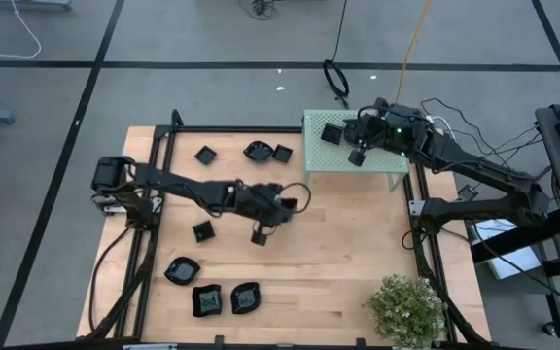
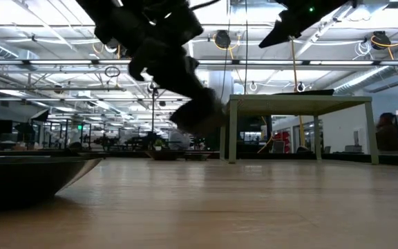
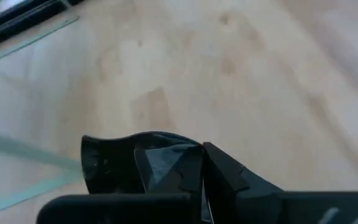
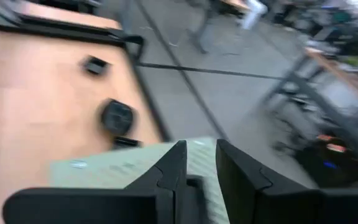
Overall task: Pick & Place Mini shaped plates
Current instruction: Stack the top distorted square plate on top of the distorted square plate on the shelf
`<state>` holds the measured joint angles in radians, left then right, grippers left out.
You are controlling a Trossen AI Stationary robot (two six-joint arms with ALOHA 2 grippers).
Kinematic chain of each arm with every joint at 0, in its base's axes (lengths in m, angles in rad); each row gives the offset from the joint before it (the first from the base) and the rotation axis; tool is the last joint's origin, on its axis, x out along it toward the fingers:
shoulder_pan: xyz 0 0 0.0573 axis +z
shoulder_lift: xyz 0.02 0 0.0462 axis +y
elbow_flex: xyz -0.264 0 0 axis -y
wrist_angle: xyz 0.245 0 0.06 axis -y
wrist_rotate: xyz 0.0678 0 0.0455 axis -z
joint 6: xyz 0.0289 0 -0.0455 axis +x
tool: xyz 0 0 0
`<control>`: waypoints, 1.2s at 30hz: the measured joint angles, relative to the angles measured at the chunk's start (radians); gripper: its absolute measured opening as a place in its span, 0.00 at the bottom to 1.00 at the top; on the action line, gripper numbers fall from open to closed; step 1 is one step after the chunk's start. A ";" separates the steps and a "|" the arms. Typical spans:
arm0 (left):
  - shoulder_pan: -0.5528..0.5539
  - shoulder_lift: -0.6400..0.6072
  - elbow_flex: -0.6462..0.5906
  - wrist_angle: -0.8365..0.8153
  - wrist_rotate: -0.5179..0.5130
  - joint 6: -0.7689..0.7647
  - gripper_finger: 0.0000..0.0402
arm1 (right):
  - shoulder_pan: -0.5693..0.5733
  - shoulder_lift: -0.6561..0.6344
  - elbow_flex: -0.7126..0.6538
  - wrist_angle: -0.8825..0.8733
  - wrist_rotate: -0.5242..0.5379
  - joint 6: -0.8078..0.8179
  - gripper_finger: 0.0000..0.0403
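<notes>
From above we see the left arm (image 1: 178,185) stretched low across the wooden table (image 1: 348,262) from its base at the left edge, its forearm reaching toward the middle of the board. At its tip the left gripper (image 1: 261,231) points down, and a small black plate (image 1: 259,236) sits between its fingers; in the left wrist view that held plate (image 3: 126,165) is pinched at its rim by the dark fingers (image 3: 229,171), lifted clear of the wood. The right arm (image 1: 474,175) comes in from the right side, bent at the elbow, with its wrist raised over the pale green box (image 1: 353,156) at the far right of the table. The right gripper (image 1: 356,156) hangs over the box top; in the right wrist view its two fingers (image 4: 169,171) stand slightly apart with a narrow gap, and we cannot tell whether anything sits between them. One dark plate (image 1: 332,133) rests on the box top just beside that gripper. The other plates lie scattered on the wood: three near the far edge, a square one (image 1: 205,154), a rounded one (image 1: 256,150) and a square one (image 1: 282,153); one square plate (image 1: 202,230) left of the left gripper; and three near the front left corner (image 1: 182,270), (image 1: 206,300), (image 1: 245,297). A potted plant (image 1: 408,309) stands at the front right corner.
</notes>
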<state>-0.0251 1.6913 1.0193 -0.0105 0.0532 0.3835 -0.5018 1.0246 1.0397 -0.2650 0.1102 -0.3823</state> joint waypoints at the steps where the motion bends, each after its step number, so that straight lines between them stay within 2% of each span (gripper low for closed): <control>1: -0.019 0.026 0.000 0.057 0.000 -0.017 0.04 | 0.002 0.004 0.000 -0.001 -0.040 0.015 0.18; 3: -0.055 0.068 0.002 0.122 -0.007 -0.011 0.05 | 0.014 0.009 0.000 -0.002 -0.088 0.043 0.18; 5: -0.083 0.118 0.015 0.169 -0.047 0.008 0.05 | 0.035 0.010 0.000 -0.002 -0.087 0.049 0.18; 11: -0.106 0.230 0.105 0.115 -0.079 0.008 0.01 | 0.134 0.019 0.000 -0.051 -0.089 0.057 0.18; 16: -0.113 0.284 0.134 0.102 -0.091 0.014 0.06 | 0.226 0.053 -0.001 -0.129 -0.083 0.068 0.18; 20: -0.131 0.275 0.137 0.112 -0.159 -0.027 0.08 | 0.286 0.057 -0.001 -0.146 -0.055 0.101 0.18; 24: -0.152 0.235 0.138 0.129 -0.245 -0.225 0.12 | 0.332 0.052 0.000 -0.160 -0.032 0.137 0.20; 27: -0.160 0.220 0.138 0.129 -0.237 -0.337 0.17 | 0.368 0.056 0.000 -0.206 -0.034 0.187 0.24; 32: -0.179 0.163 0.139 0.115 -0.232 -0.417 0.30 | 0.443 0.097 0.000 -0.311 -0.040 0.250 0.32; 36: -0.187 0.079 0.137 0.042 -0.237 -0.471 0.39 | 0.503 0.155 -0.019 -0.272 -0.089 0.313 0.35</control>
<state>-0.2123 1.7699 1.1568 0.0316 -0.1837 -0.0877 0.0012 1.1799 1.0205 -0.5368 0.0215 -0.0691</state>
